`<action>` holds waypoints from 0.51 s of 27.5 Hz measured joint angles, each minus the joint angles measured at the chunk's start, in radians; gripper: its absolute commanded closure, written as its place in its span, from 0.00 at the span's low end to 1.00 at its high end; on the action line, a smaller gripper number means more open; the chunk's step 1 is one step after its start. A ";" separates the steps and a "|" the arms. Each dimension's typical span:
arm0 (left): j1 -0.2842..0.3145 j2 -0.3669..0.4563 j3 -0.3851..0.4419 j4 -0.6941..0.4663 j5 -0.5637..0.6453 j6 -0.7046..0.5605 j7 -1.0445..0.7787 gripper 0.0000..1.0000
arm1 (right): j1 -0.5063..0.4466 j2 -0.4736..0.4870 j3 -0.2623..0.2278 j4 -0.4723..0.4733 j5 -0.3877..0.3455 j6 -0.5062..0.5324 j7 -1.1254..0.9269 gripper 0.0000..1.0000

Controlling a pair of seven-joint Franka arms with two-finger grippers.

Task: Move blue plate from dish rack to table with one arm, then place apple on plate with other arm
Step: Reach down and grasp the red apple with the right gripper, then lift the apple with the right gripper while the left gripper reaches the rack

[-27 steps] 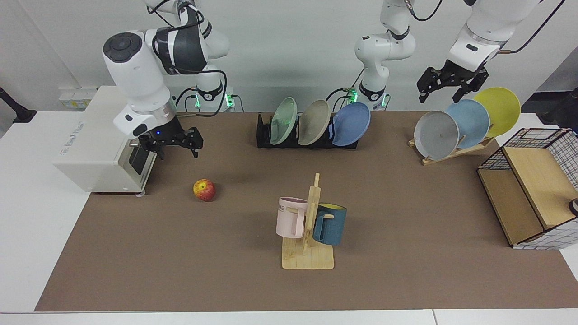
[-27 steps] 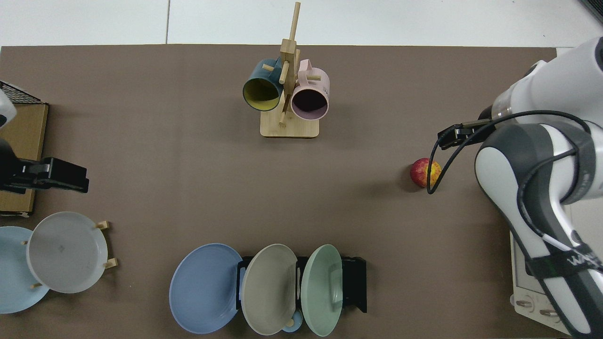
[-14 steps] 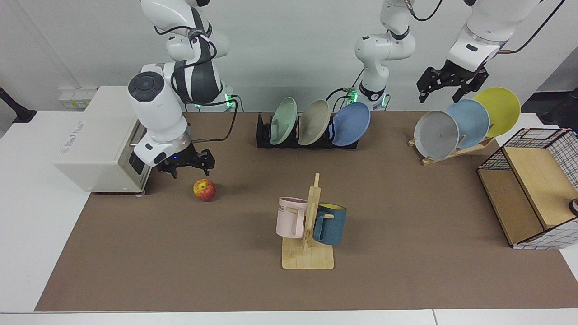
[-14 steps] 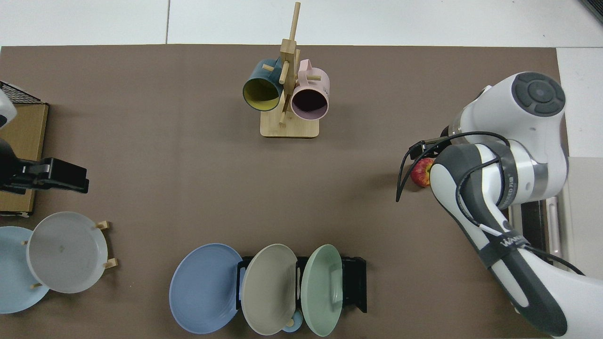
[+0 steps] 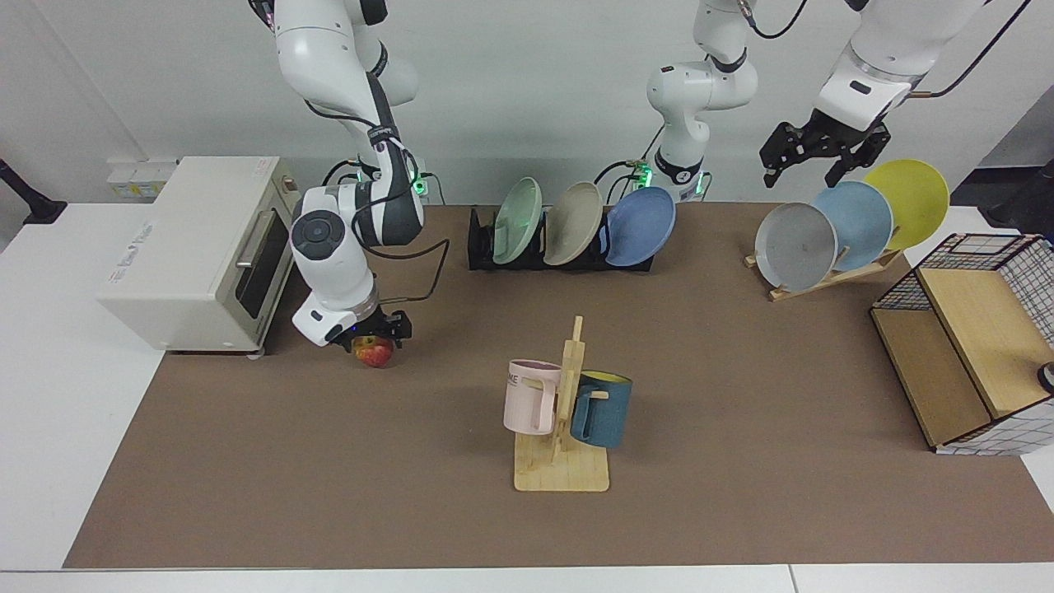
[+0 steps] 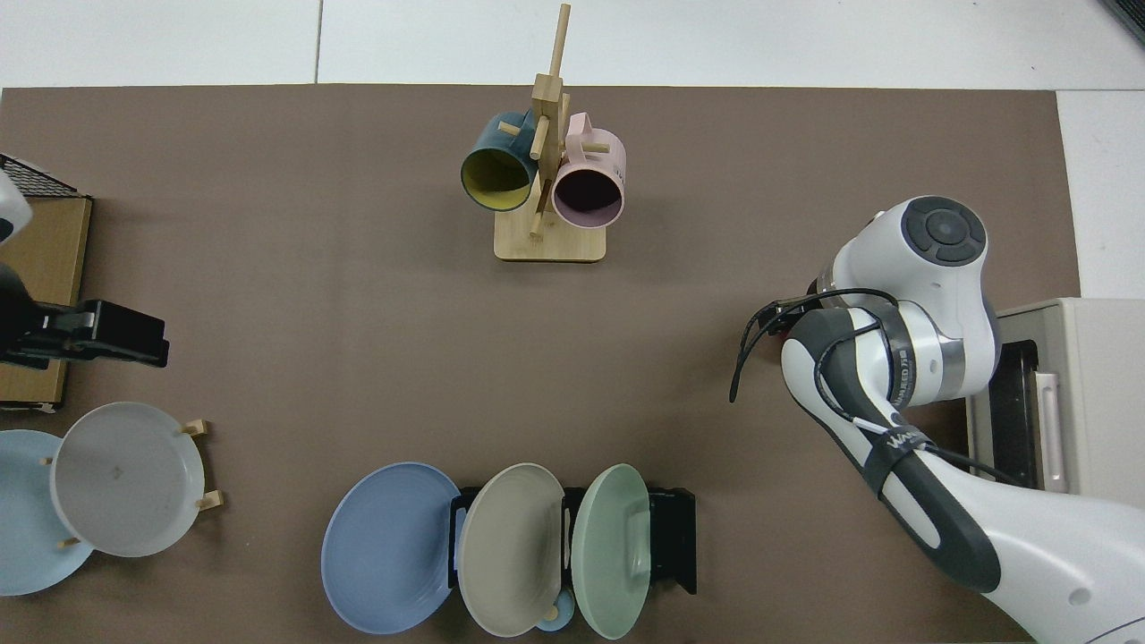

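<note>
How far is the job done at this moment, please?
Nothing is finished yet. The blue plate stands in the dish rack, not on the table. The right gripper is low over the apple, which rests on the mat. The left gripper waits open above the wooden plate stand. Left: move the plate to the table, then put the apple on it.

Facing view: across table (image 5: pixel 49 428), toward arms. Top view: overhead, looking down. Shared: whole mat.
</note>
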 measured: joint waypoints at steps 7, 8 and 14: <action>0.000 -0.003 -0.001 -0.005 0.000 -0.005 0.000 0.00 | -0.002 0.000 -0.001 -0.014 0.000 0.001 0.000 0.76; 0.000 -0.004 -0.001 -0.007 0.000 -0.006 0.000 0.00 | -0.003 0.000 -0.001 -0.014 0.000 0.001 0.000 0.89; -0.003 -0.019 -0.004 -0.026 0.000 -0.008 0.000 0.00 | -0.003 -0.001 -0.001 -0.014 0.000 0.001 0.000 1.00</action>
